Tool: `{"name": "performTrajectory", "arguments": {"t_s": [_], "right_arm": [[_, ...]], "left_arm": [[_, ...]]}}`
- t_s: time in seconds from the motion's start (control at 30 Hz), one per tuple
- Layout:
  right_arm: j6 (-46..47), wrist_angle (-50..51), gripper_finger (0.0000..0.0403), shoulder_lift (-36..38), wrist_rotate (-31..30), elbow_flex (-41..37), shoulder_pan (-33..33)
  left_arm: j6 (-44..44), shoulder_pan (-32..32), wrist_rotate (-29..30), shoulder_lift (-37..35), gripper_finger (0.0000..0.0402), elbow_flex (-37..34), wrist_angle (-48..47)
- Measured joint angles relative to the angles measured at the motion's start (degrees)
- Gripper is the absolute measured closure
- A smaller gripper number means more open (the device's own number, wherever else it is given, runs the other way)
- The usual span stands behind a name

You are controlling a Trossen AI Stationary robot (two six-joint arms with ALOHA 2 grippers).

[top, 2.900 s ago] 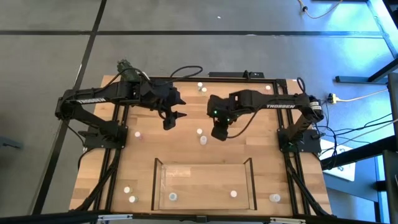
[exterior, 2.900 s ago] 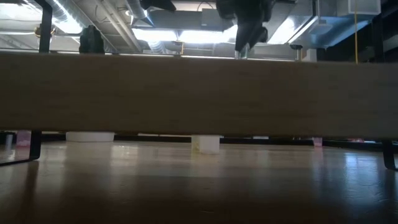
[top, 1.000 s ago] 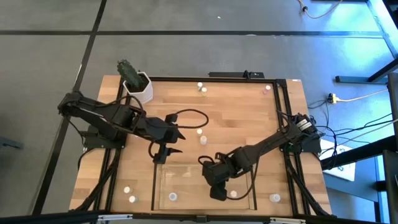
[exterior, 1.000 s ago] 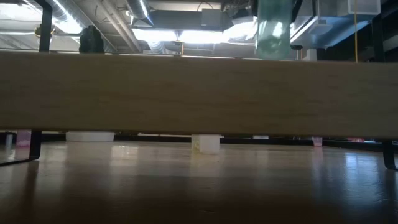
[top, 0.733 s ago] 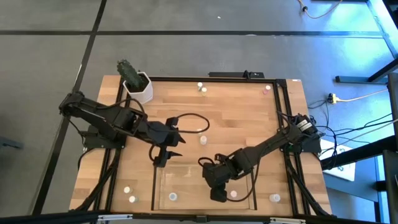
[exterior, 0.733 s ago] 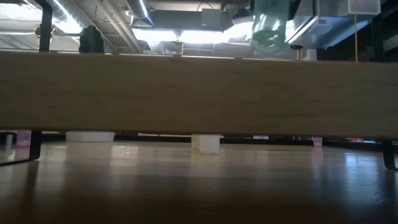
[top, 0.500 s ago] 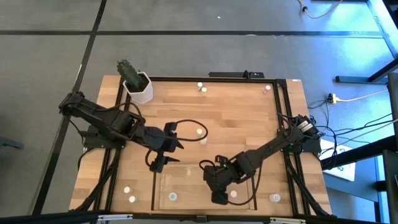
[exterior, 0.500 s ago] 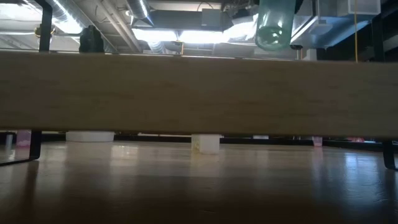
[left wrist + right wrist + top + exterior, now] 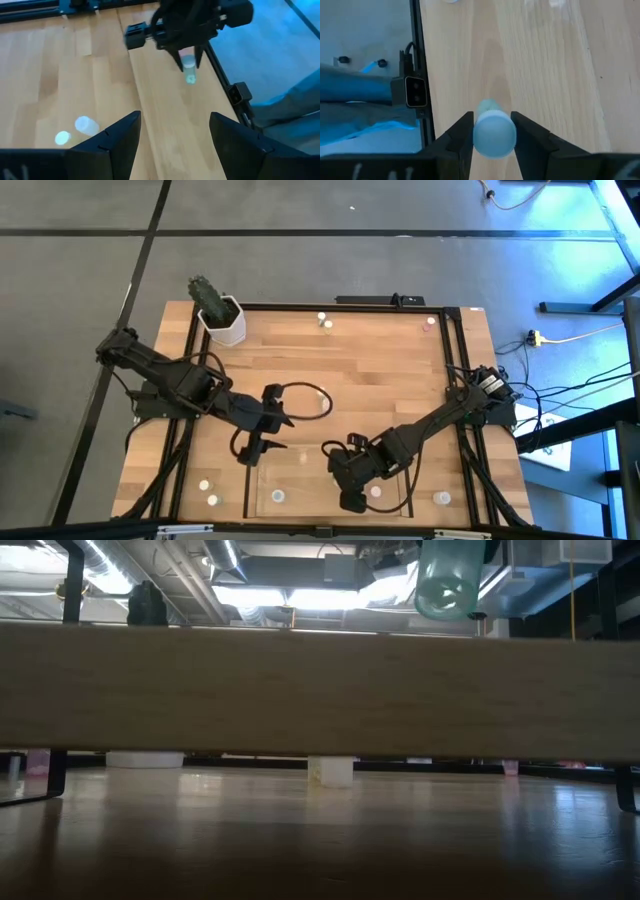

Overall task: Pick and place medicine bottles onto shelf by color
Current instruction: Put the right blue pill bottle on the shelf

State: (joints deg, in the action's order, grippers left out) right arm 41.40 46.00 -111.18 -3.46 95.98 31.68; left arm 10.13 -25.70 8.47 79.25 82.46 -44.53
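Note:
The shelf [image 9: 254,480] lies near the table's near edge. A pale bottle [image 9: 277,496] and another [image 9: 376,492] lie on its floor. My right gripper [image 9: 350,500] hangs over the shelf's middle, shut on a small clear-greenish bottle [image 9: 493,132] with a pale cap. The same bottle [image 9: 447,585] shows in the low view and the bottle [image 9: 190,72] in the left wrist view. My left gripper [image 9: 247,453] stands open over the shelf's far left corner, with nothing between its fingers [image 9: 120,135]. My right gripper pinches the bottle between its two fingers, which stand on either side of its cap end [image 9: 495,142]. The fingers slant down from the table's right and far side, and the bottle runs along them. Its lower end [image 9: 191,79] hangs below the fingertips, clear of the shelf floor.
Loose bottles stand left of the shelf [image 9: 205,483], right of it [image 9: 441,498] and along the far edge [image 9: 320,316], [image 9: 430,323]. A white cactus pot [image 9: 228,328] stands at the far left corner. A black frame [image 9: 185,430] borders the tabletop.
My left gripper has gone toward the table's near edge, up to the shelf's far left corner, staying open. My right gripper has crept toward the near edge over the shelf with the bottle, which has tipped so its bottom faces the low view.

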Motion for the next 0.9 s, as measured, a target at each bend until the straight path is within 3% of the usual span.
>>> {"name": "performTrajectory", "arguments": {"t_s": [0.3, 0.57, 0.9], "right_arm": [[-0.13, 0.48, 0.0283, -1.94, 0.05, -0.04, 0.52], [0.21, 0.57, 0.0283, -3.84, 4.81, -0.07, 0.71], [0.21, 1.67, 0.0283, -3.93, 4.07, -0.07, 1.26]], "left_arm": [[-0.11, -0.52, 0.04, 1.74, 0.0171, 0.0, 1.61], [1.75, -0.74, 0.02, 3.31, 0.0171, 0.0, 1.97], [1.5, -1.11, 0.02, 3.49, 0.0171, 0.0, 2.05]]}}
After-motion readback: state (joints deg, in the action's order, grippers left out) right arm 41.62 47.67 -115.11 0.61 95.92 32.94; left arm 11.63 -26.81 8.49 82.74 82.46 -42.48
